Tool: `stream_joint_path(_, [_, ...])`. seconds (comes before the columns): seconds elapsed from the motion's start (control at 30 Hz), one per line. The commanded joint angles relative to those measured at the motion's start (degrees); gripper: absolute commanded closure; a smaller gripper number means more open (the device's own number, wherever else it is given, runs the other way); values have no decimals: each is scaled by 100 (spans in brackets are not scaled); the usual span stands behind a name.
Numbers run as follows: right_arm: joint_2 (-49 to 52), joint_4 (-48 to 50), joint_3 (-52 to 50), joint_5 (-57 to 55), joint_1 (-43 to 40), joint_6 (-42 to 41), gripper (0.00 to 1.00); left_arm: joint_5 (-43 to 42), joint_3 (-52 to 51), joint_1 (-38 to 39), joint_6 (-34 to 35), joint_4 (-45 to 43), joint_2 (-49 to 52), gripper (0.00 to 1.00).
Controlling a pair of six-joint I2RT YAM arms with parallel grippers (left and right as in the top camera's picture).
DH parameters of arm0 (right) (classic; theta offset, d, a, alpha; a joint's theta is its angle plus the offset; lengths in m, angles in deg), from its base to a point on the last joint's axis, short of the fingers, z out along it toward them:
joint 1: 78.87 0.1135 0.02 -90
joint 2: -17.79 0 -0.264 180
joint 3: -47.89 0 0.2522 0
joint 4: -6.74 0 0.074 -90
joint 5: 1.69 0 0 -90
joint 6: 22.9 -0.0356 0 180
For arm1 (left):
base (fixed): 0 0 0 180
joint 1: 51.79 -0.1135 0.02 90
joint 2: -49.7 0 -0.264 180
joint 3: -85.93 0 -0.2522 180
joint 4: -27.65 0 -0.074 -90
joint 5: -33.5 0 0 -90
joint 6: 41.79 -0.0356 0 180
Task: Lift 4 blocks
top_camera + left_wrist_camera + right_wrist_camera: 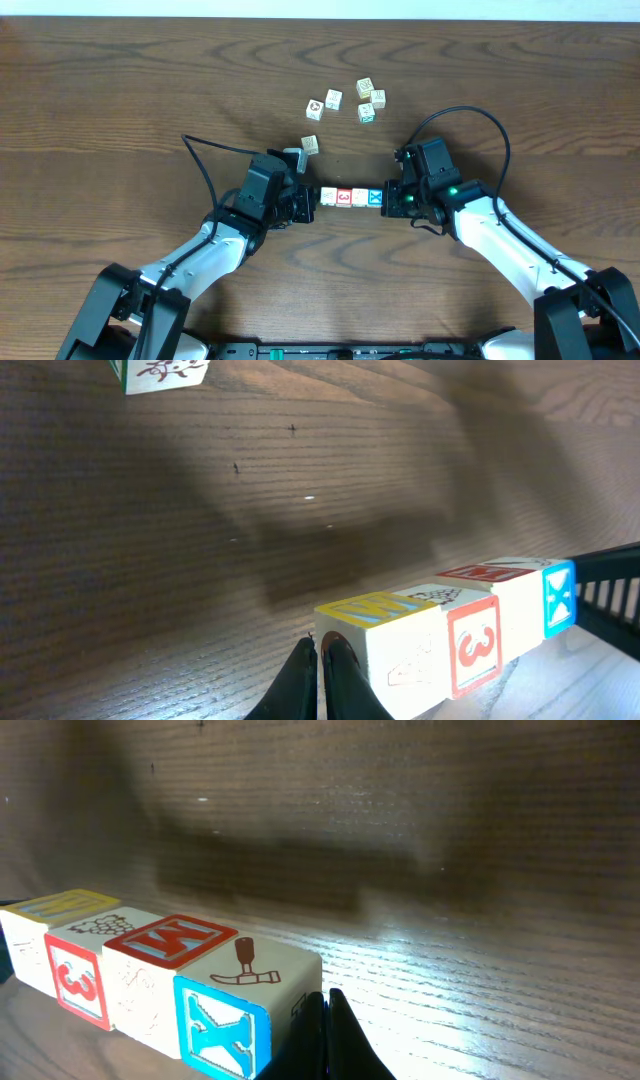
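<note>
row of four small wooden picture cubes (351,197): light, stiff, likely buckles easily. left tool (307,203) and right tool (391,199), both closed tight, butt against its ends; squeeze evenly.

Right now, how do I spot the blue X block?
At the wooden table, find the row of four blocks between the left gripper and right gripper. The blue X block is the end one beside the right gripper, the only one showing bright blue.

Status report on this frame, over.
Left pincer shut, right pincer shut. Four-block row squeezed end to end between them. Loose cubes lie apart, not blocking.
</note>
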Motion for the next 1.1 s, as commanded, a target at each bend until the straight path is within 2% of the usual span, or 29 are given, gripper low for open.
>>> stream_joint_path(0.0, [-120, 138, 407, 1305, 227, -57, 99, -929, 365, 221, 98, -107, -96, 93])
stream_joint_path(1.07, [-120, -151, 577, 1309, 229, 50, 99, -925, 382, 219, 98, -105, -348, 93])
